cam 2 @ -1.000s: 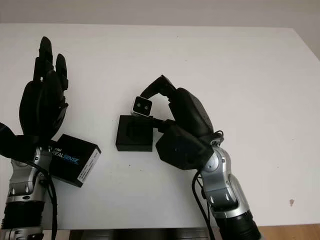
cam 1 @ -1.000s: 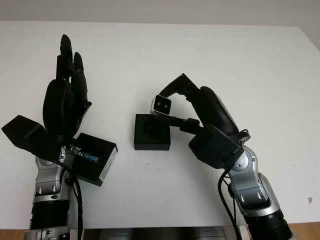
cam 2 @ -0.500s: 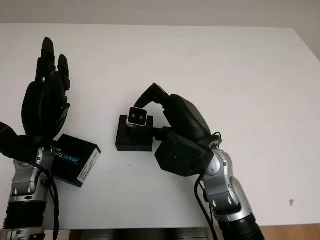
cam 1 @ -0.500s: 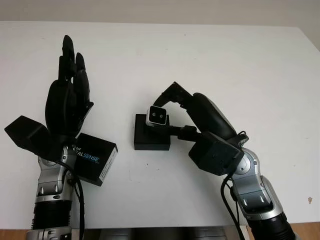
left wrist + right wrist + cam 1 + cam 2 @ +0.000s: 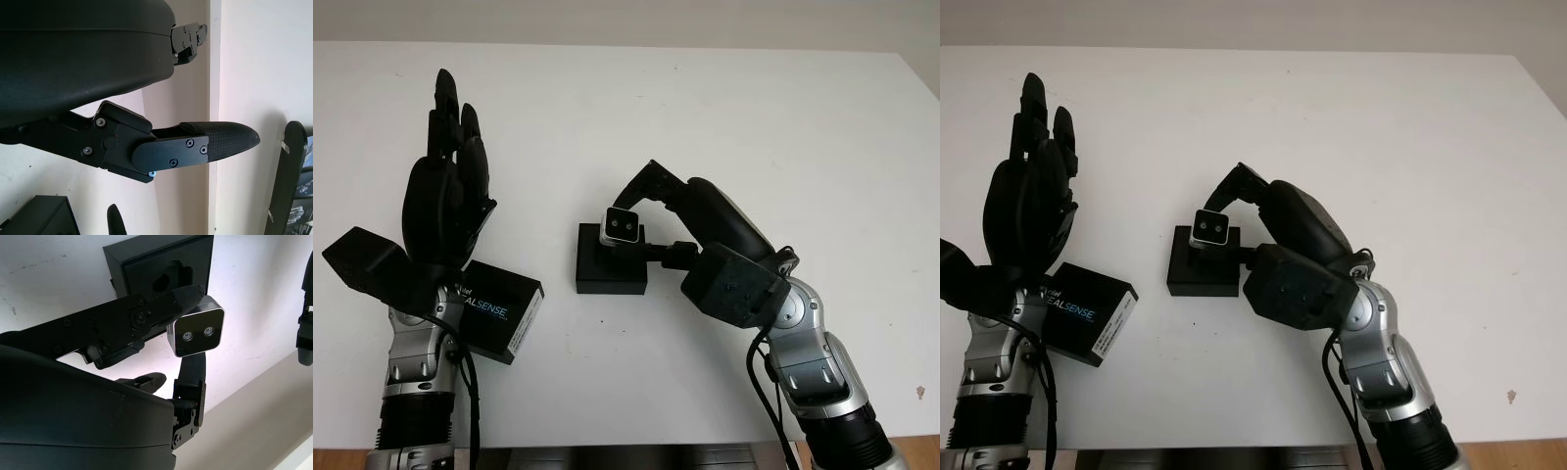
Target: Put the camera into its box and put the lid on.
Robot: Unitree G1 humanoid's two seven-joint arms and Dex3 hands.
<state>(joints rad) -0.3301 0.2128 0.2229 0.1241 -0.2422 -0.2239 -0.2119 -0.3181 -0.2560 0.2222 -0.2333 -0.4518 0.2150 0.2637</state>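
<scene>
A small silver camera [image 5: 624, 224] with a black two-lens face is pinched in my right hand [image 5: 651, 217], just above the far edge of its box. The box [image 5: 610, 266] is a black square tray with a moulded recess [image 5: 161, 273], lying on the white table at the centre. In the right wrist view the camera [image 5: 196, 333] hangs beside the recess, held between my fingers [image 5: 151, 316]. The lid [image 5: 494, 309], a black sleeve printed REALSENSE, lies on the table at the left. My left hand [image 5: 443, 191] stands open and upright above the lid's far end.
The white table [image 5: 724, 117] stretches wide behind and to the right of the box. A pale wall runs along the table's far edge. A dark strip marks the table's near edge.
My right hand has carried the camera down and to the left, from above the box's far right corner to just over its far edge. The left hand stayed put.
</scene>
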